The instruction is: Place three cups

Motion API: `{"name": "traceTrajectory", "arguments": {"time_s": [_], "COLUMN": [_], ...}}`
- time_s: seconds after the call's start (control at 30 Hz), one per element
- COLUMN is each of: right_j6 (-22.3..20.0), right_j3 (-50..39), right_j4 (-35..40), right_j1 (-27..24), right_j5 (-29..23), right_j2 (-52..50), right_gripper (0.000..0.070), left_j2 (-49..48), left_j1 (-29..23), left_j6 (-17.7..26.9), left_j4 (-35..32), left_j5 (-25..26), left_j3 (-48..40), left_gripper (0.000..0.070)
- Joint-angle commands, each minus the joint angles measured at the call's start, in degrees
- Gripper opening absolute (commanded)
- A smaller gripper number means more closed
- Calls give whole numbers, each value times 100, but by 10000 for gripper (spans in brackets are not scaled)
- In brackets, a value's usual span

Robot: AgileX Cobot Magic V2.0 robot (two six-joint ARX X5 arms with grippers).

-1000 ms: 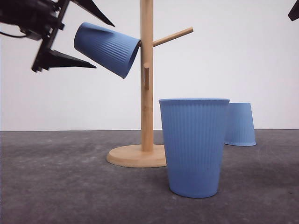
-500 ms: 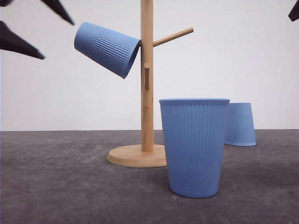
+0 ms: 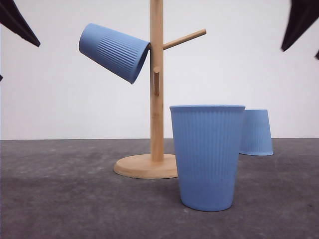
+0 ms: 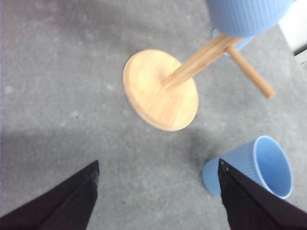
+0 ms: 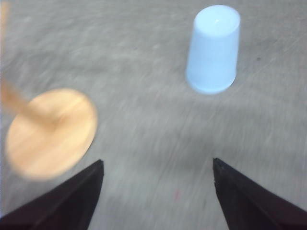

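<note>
Three light-blue ribbed cups are in view. One cup (image 3: 113,52) hangs tilted on a peg of the wooden rack (image 3: 156,89) and also appears as the hung cup (image 4: 247,17) in the left wrist view. A second cup (image 3: 207,157) stands upright on the table in front of the rack, seen open-mouthed as the upright cup (image 4: 254,167). The third cup (image 3: 256,132) stands upside down at the back right, also visible as the inverted cup (image 5: 213,48). My left gripper (image 4: 158,163) is open and empty, high above the rack base. My right gripper (image 5: 157,161) is open and empty, above the table.
The rack's round wooden base (image 3: 144,167) sits mid-table, with a free peg (image 3: 184,39) pointing up to the right. The table is dark grey (image 3: 60,199) against a white wall. The right wrist view is motion-blurred.
My left gripper has drawn back to the left, away from the hung cup. A finger of my right gripper has come further into the top right corner.
</note>
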State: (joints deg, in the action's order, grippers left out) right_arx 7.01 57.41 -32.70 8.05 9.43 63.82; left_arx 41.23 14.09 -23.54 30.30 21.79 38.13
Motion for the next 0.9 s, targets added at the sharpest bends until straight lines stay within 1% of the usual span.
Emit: {"name": "traceTrajectory", "arguments": {"time_s": [0.0,0.17,0.33,0.43,0.47,0.53,0.6,0.7,0.87], "right_j6": [-197,-443,-449,-447,-447,-445,-447,-445,-447], "right_j3": [474,1627,2697,3237,3366,3602,3715,3733,3733], "right_j4": [52,54,56,59,68,148,294,613,893], "right_j1": [-62,-219,-361,-439,-459,-500,-528,-568,-610], "right_j5": [22,106,375,404,403,409,406,400,374], "right_j2": [639,2017,3223,3816,3965,4274,4494,4766,5165], "right_gripper": [465,488,583,606,622,633,633,633,633], "left_j2": [-6,-80,-98,-98,-98,-98,-98,-98,-98], "left_j1": [7,7,7,7,7,7,7,7,7], "left_j6": [16,-14,-79,-159,-159,-161,-164,-220,-293], "left_j4": [-94,-122,-127,-168,-169,-163,-160,-158,-159], "left_j5": [-32,-36,-38,-39,-42,-69,-106,-108,-133], "left_j3": [37,37,37,37,37,37,37,37,37], "left_gripper": [457,456,456,453,436,419,419,419,420]}}
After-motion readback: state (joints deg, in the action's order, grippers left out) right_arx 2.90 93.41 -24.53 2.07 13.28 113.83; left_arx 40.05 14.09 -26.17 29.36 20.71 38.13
